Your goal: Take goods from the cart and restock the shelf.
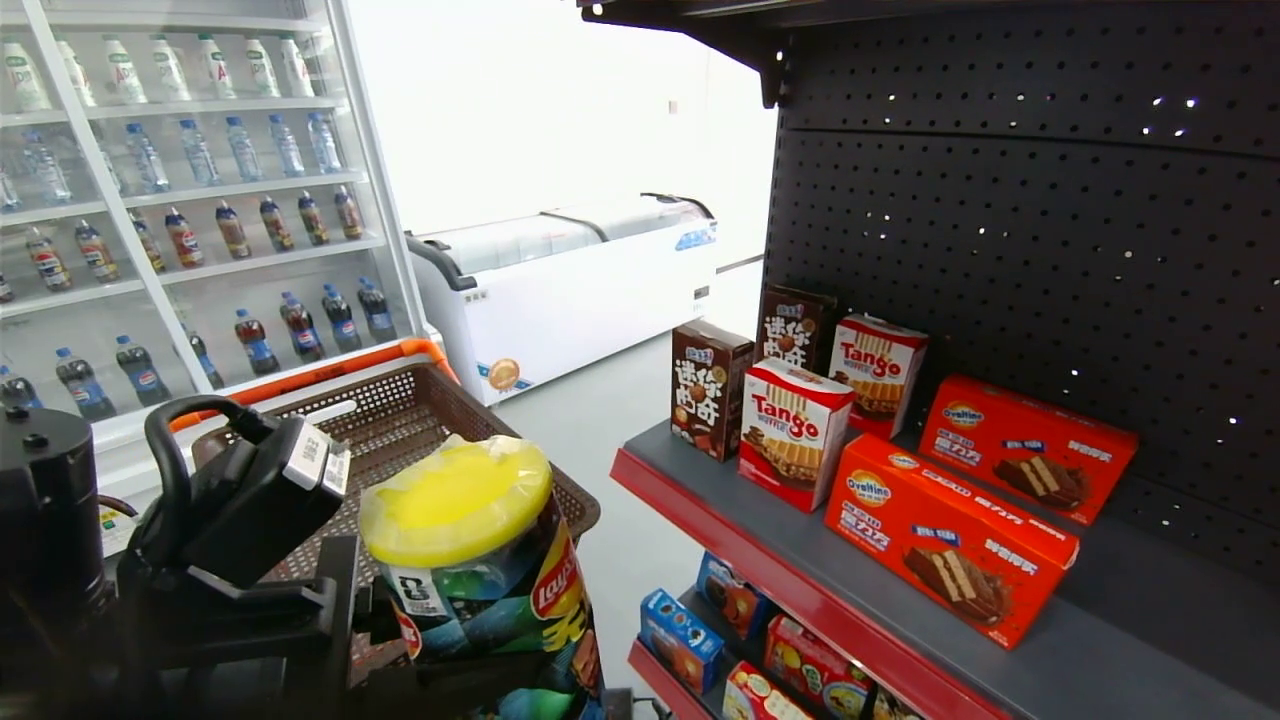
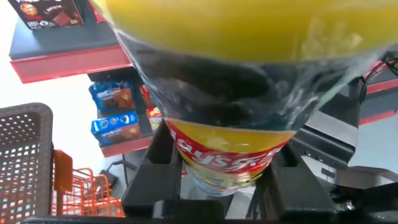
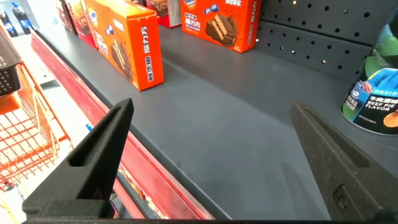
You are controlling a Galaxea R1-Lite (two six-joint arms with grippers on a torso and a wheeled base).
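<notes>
My left gripper [image 2: 221,190] is shut on a tall chips canister [image 1: 480,570] with a yellow lid and plastic wrap. It holds the canister upright beside the brown cart basket [image 1: 400,400], to the left of the shelf. In the left wrist view the canister [image 2: 230,155] sits between the black fingers [image 2: 155,183]. My right gripper [image 3: 211,168] is open and holds nothing, hovering over a bare stretch of the grey shelf board [image 3: 236,137]. Orange wafer boxes [image 3: 124,40] and a green-blue can [image 3: 375,87] stand beyond it.
The grey shelf [image 1: 1100,640] carries orange boxes [image 1: 950,535], white-red wafer boxes [image 1: 795,430] and brown boxes [image 1: 708,388], with bare board toward its near right. Snack boxes [image 1: 690,630] fill the tier below. A drinks cooler [image 1: 180,200] and chest freezer [image 1: 570,280] stand behind.
</notes>
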